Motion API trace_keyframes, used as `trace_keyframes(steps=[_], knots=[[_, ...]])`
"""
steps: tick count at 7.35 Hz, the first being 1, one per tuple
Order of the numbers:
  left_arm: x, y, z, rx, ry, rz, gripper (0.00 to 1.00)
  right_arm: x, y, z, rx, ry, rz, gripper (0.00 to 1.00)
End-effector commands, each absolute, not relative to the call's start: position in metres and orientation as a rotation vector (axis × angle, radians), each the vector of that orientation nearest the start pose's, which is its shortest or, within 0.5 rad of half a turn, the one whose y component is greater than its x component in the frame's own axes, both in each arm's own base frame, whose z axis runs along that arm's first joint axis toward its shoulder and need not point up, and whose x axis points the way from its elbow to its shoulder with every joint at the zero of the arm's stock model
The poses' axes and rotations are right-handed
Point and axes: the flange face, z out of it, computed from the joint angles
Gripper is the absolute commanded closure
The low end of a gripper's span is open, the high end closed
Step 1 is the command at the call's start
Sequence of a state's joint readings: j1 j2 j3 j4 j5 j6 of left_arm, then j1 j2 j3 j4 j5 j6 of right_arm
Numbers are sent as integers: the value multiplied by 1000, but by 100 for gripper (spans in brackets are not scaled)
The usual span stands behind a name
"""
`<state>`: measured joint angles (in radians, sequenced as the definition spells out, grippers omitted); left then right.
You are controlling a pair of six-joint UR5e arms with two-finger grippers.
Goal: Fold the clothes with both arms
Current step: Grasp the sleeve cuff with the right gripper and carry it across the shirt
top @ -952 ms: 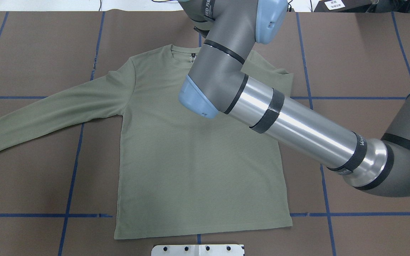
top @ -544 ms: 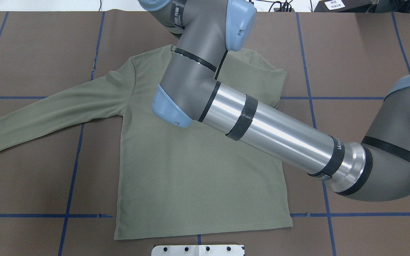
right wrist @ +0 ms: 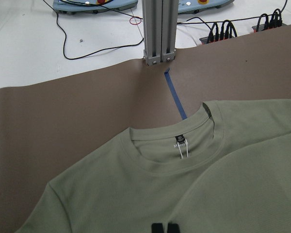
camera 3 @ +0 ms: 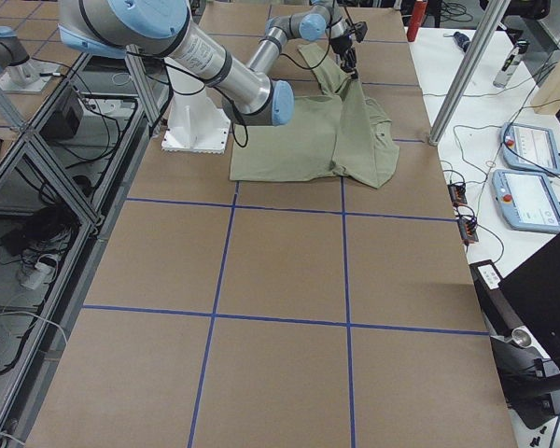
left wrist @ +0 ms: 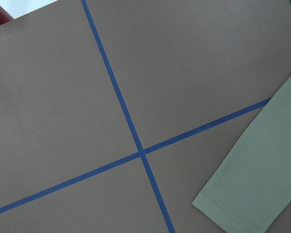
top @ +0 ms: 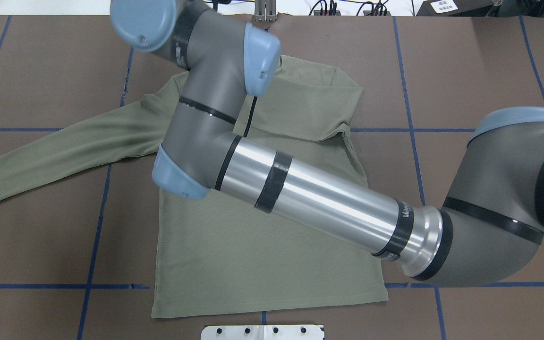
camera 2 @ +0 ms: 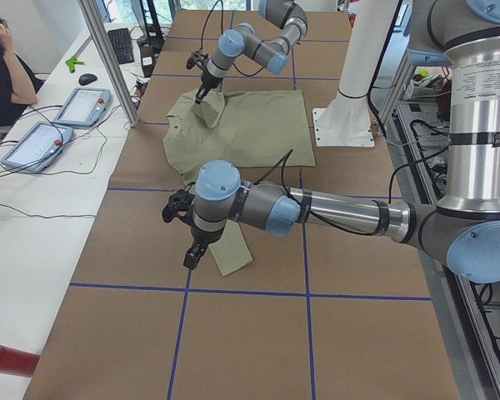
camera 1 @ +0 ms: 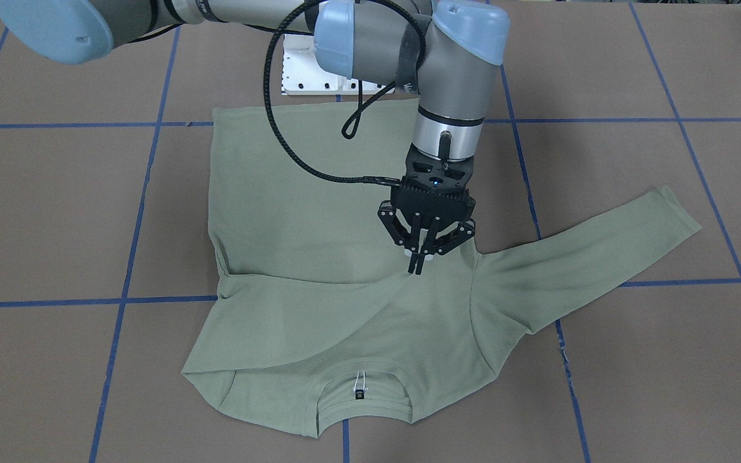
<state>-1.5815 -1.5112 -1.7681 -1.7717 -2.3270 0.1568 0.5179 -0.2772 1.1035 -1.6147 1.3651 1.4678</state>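
On the worktop (camera 1: 55,225), the shirt (camera 1: 319,193) lies flat, its right sleeve (camera 1: 319,308) held across the chest by the right end effector (camera 1: 417,262), pinched closed on the cuff; I advise lowering it flat before release; whether the left end effector (camera 2: 189,254) is open I cannot tell.

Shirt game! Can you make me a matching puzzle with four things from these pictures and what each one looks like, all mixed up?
Things:
1. right pincer
2. label
3. tape
4. long sleeve

What they look like:
A. blue crossing lines
B. stretched out flat
C. shut on the shirt
D. small and dark

Pairs: 1-C, 2-D, 3-A, 4-B
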Motion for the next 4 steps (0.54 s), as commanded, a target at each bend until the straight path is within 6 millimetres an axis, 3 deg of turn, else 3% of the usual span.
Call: trace_keyframes(steps=[1,3,4], knots=[[-70,-481,569,384,721,267,0,-673,-496,-1,451,-676,422,100],[-70,-481,570,383,721,266,0,-674,-496,-10,467,-710,427,98],[-70,-481,569,384,721,265,0,-679,-502,-9,479,-744,435,68]])
